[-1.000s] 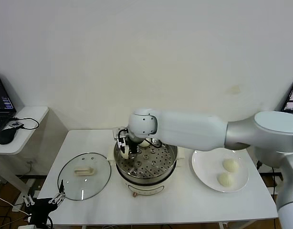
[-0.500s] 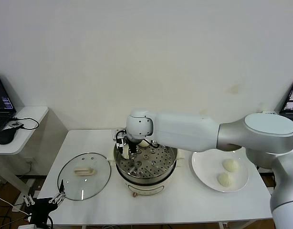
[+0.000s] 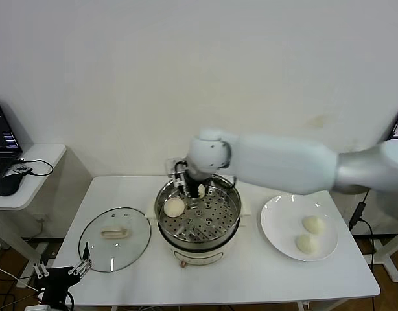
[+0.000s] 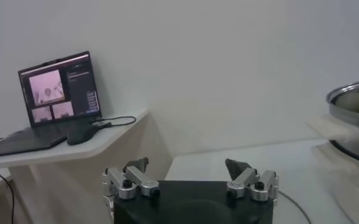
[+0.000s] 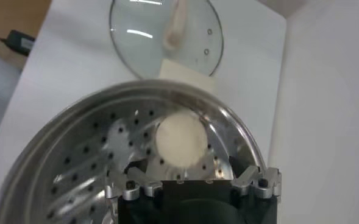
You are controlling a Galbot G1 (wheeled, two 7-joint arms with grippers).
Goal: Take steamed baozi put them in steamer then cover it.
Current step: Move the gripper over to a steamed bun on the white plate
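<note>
Overhead, from the head view, the right pincer (image 3: 194,189) hangs over the steamer (image 3: 198,219) near its 11 o'clock rim, jaws spread and holding nothing. 1 baozi (image 3: 174,207) lies loose on the perforated tray at about 9 o'clock, with a second bun partly hidden behind the pincer at 12 o'clock. 2 more baozi (image 3: 313,224) wait on the white plate (image 3: 277,227) at the steamer's 3 o'clock, and the cover (image 3: 115,238) lies flat on the table (image 3: 251,278) at 9 o'clock.

From the left wrist view, the left pincer (image 4: 190,176) sits parked low off the table's edge, spread and empty.

From the right wrist view, the freed bun (image 5: 181,137) rests just beyond the open fingertips (image 5: 130,175).

The placing step looks finished; next the right arm should lift clear and reach for the plate.
</note>
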